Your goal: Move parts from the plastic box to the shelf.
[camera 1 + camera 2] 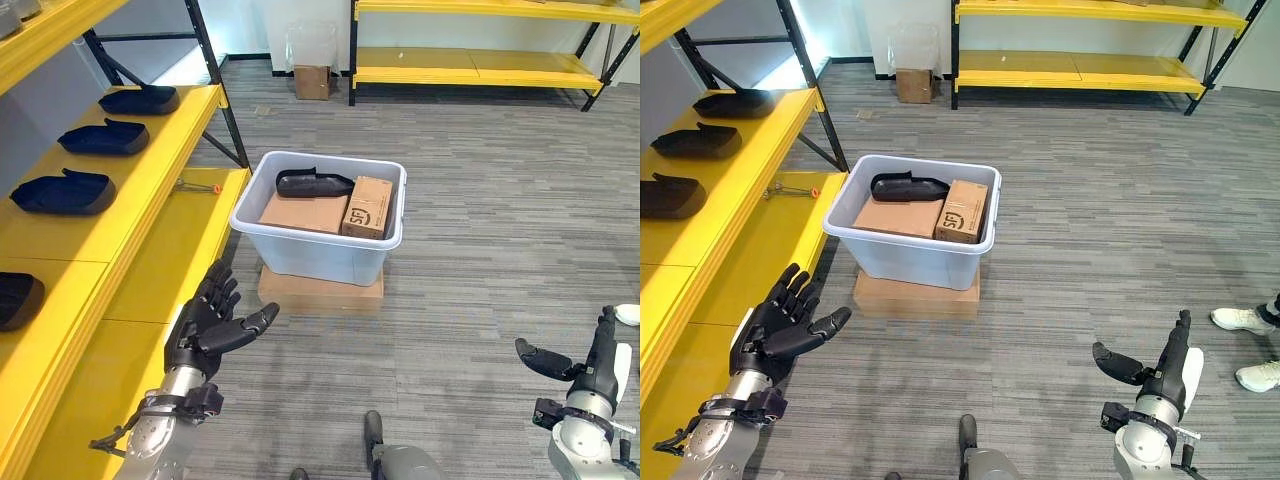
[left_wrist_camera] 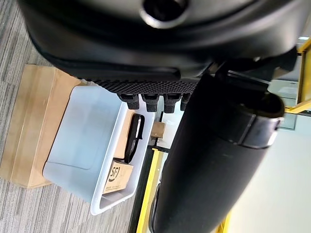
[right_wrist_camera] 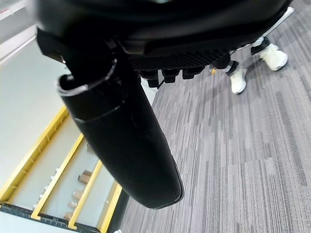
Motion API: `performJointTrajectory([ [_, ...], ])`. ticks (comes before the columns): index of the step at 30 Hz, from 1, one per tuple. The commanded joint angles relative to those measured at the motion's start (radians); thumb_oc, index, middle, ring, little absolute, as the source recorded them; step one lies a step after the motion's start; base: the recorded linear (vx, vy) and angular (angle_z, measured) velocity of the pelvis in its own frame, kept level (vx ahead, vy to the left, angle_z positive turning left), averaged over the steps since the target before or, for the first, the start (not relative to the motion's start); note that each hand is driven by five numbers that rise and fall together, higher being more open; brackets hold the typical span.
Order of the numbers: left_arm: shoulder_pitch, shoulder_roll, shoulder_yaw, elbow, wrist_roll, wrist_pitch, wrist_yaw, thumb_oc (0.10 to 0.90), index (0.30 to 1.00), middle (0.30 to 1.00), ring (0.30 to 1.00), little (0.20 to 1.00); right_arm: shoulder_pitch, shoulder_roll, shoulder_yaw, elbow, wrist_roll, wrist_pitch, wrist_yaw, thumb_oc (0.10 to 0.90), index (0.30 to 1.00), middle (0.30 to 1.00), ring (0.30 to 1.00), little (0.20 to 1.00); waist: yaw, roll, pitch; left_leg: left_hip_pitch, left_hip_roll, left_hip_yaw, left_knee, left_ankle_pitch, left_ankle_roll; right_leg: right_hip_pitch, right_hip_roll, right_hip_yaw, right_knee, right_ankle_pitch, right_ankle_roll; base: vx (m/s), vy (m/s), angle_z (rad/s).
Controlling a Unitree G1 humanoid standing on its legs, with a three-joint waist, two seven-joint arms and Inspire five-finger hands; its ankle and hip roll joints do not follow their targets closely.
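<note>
while both hands are empty, i judge this the gap between parts: next is reaching for the one left in the box. shelf (image 1: 150,190) on my far left carries dark parts (image 1: 64,192) in a row, well apart. my left hand (image 1: 208,322) hangs over the lower shelf edge, fingers spread wide, holding nothing, near the box (image 1: 318,252) but not touching. box sits on a flat cardboard box (image 1: 320,290) on the carpet. inside, the last part (image 1: 313,183) lies on cardboard boxes (image 1: 340,212) toward the back wall: black, long, scoop-like, glossy. next move calls for reaching over the rim and closing round it. my right hand (image 1: 1145,372) is low on the right, fingers straight, empty. a person's shoes (image 1: 1245,320) show far right.
</note>
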Motion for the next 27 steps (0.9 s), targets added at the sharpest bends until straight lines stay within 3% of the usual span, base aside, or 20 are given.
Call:
performJointTrajectory([
  [1, -0.051, 0.074, 0.066, -0.122, -0.046, -0.093, -0.002, 0.900, 1.000, 1.000, 1.000, 1.000, -0.083, -0.062, -0.017, -0.060, 0.006, -0.126, -0.028, 0.900, 1.000, 1.000, 1.000, 1.000, -0.006, -0.041, -0.054, -0.005, -0.154, 0.091, -0.006, -0.065, 0.113, -0.028, -0.040, 0.029, -0.010, -0.004, 0.041, 0.15, -0.108, 0.01],
  [9, -0.070, 0.076, 0.065, -0.122, -0.036, -0.086, -0.002, 0.900, 1.000, 1.000, 1.000, 1.000, -0.098, -0.067, -0.008, -0.063, 0.005, -0.166, 0.008, 0.900, 1.000, 1.000, 1.000, 1.000, -0.014, -0.029, -0.025, -0.034, -0.133, 0.110, 0.025, -0.065, 0.103, -0.047, -0.036, 0.044, 0.016, -0.023, 0.031, 0.11, -0.066, 0.07],
  [12, -0.063, 0.074, 0.066, -0.118, -0.043, -0.109, -0.001, 0.900, 1.000, 1.000, 1.000, 1.000, -0.074, -0.073, -0.021, -0.079, -0.051, -0.205, -0.014, 0.900, 1.000, 1.000, 1.000, 1.000, -0.025, -0.023, -0.039, -0.022, -0.135, 0.121, 0.067, -0.099, 0.096, -0.033, -0.037, 0.028, 0.015, -0.041, 0.015, 0.23, -0.168, 0.06],
  [14, -0.069, 0.070, 0.058, -0.118, -0.053, -0.111, 0.026, 0.900, 1.000, 1.000, 1.000, 1.000, -0.066, -0.078, -0.031, -0.085, -0.073, -0.202, -0.023, 0.900, 1.000, 1.000, 1.000, 1.000, -0.030, -0.019, -0.051, -0.027, -0.130, 0.123, 0.122, -0.088, 0.082, -0.013, -0.033, 0.020, 0.012, -0.054, -0.002, 0.14, -0.123, 0.09],
  [17, -0.104, 0.050, 0.029, -0.104, -0.078, -0.108, 0.068, 0.900, 1.000, 1.000, 1.000, 1.000, -0.067, -0.087, -0.027, -0.099, -0.117, -0.201, -0.018, 0.900, 1.000, 1.000, 1.000, 1.000, -0.046, -0.009, -0.067, -0.067, -0.098, 0.155, 0.331, 0.009, 0.030, 0.011, -0.019, -0.003, 0.018, -0.083, -0.044, 0.15, -0.149, 0.20],
  [18, -0.119, 0.044, 0.017, -0.103, -0.078, -0.091, 0.080, 0.900, 1.000, 1.000, 1.000, 1.000, -0.068, -0.089, -0.019, -0.109, -0.121, -0.191, -0.017, 0.900, 1.000, 1.000, 1.000, 1.000, -0.047, -0.017, -0.060, -0.126, -0.076, 0.159, 0.470, 0.062, 0.013, 0.028, -0.018, 0.004, 0.029, -0.104, -0.064, 0.13, -0.195, 0.40],
  [20, -0.132, 0.037, 0.010, -0.100, -0.065, -0.058, 0.089, 0.900, 1.000, 1.000, 1.000, 1.000, -0.070, -0.083, -0.007, -0.096, -0.094, -0.179, -0.001, 0.900, 1.000, 1.000, 1.000, 1.000, -0.041, -0.042, -0.043, -0.251, -0.034, 0.153, 0.621, 0.083, 0.006, 0.047, -0.022, 0.023, 0.039, -0.119, -0.082, 0.10, -0.168, 0.49],
  [22, -0.135, 0.026, 0.003, -0.094, -0.051, -0.056, 0.090, 0.900, 1.000, 1.000, 1.000, 1.000, -0.084, -0.079, 0.005, -0.069, -0.064, -0.188, 0.023, 0.900, 1.000, 1.000, 1.000, 1.000, -0.039, -0.051, -0.032, -0.303, 0.003, 0.166, 0.605, 0.059, 0.017, 0.060, -0.020, 0.047, 0.045, -0.128, -0.083, 0.09, -0.006, 0.04],
  [23, -0.128, 0.025, 0.000, -0.097, -0.043, -0.061, 0.094, 0.900, 1.000, 1.000, 1.000, 1.000, -0.087, -0.080, 0.008, -0.060, -0.065, -0.185, 0.055, 0.900, 1.000, 1.000, 1.000, 1.000, -0.037, -0.050, -0.027, -0.310, 0.014, 0.171, 0.537, 0.057, 0.017, 0.068, -0.017, 0.061, 0.047, -0.133, -0.077, 0.14, 0.120, -0.27],
  [25, -0.108, 0.031, 0.009, -0.102, -0.051, -0.063, 0.087, 0.900, 1.000, 1.000, 1.000, 1.000, -0.057, -0.087, -0.001, -0.064, -0.055, -0.196, 0.069, 0.900, 1.000, 1.000, 1.000, 1.000, -0.041, -0.044, -0.027, -0.297, 0.058, 0.193, 0.330, 0.124, -0.002, 0.092, -0.024, 0.080, 0.025, -0.128, -0.056, 0.17, 0.178, -0.17],
  [27, -0.102, 0.037, 0.012, -0.099, -0.058, -0.064, 0.077, 0.900, 1.000, 1.000, 1.000, 1.000, -0.033, -0.096, -0.011, -0.072, -0.035, -0.197, 0.075, 0.900, 1.000, 1.000, 1.000, 1.000, -0.046, -0.042, -0.027, -0.288, 0.086, 0.200, 0.233, 0.177, -0.018, 0.111, -0.029, 0.087, 0.006, -0.124, -0.049, 0.11, 0.141, -0.12],
])
